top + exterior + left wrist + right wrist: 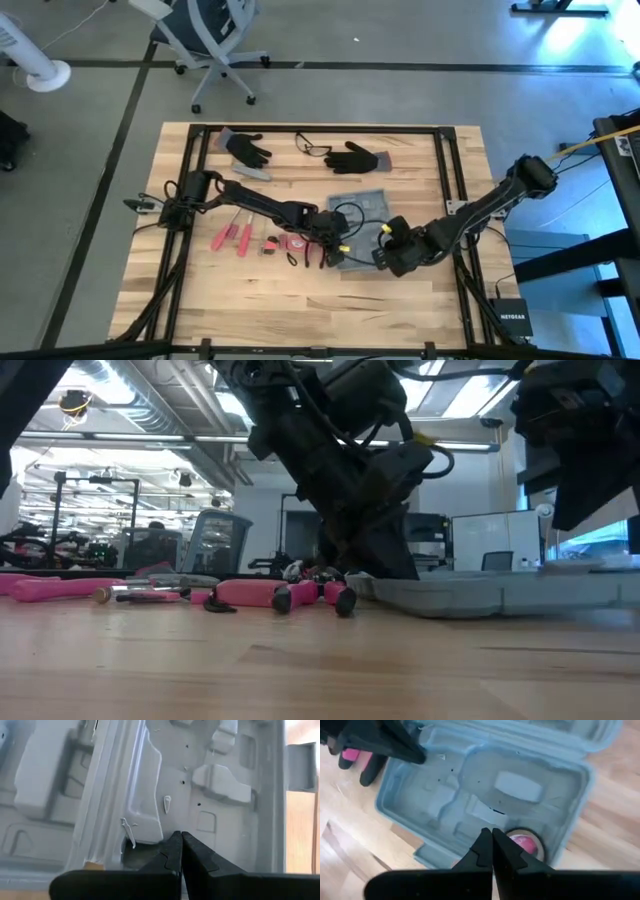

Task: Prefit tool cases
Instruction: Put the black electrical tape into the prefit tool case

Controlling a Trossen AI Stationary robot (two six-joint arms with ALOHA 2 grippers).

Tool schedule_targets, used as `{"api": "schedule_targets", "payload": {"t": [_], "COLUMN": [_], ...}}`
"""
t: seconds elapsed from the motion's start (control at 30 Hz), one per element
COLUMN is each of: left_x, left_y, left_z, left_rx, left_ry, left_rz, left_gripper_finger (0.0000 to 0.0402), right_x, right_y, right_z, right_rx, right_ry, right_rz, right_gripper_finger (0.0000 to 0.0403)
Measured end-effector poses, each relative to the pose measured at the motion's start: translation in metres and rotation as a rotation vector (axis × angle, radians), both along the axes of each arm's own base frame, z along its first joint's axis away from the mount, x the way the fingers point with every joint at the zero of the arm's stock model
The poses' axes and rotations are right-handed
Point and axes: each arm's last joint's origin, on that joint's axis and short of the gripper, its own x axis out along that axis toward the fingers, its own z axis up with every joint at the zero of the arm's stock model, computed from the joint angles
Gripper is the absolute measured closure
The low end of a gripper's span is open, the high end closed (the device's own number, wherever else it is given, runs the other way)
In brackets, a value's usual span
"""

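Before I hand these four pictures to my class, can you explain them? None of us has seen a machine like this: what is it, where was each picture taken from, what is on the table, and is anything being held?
It is a robot with two dark arms at a wooden table, each ending in a two-finger claw. One picture looks straight down, one looks level across the tabletop, and two come from cameras on the arms' wrists.

An open grey-blue tool case lies in the middle. The left claw and the right claw both hang over it, fingers pressed together, with nothing seen between them. A round pink-centred item sits in one case slot.

Red-handled tools lie loose to the case's left. At the far edge are two black gloves and a pair of glasses.
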Motion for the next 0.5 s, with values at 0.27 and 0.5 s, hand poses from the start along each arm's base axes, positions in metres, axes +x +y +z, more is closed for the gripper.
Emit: {"api": "schedule_targets", "payload": {"t": [0.27, 0.5], "left_x": [0.001, 0.001], "left_y": [0.015, 0.018], "left_z": [0.029, 0.028], "left_rx": [0.048, 0.049], "left_ry": [-0.099, -0.095], "left_rz": [-0.018, -0.01], "left_gripper_finger": [0.0401, 0.0401], "right_x": [-0.008, -0.011], "right_y": [-0.003, -0.005], "right_z": [-0.005, -0.013], "right_rx": [0.017, 0.008], "right_ry": [0.093, 0.08], "right_rz": [0.037, -0.012], "right_gripper_finger": [0.0403, 0.0403]}}
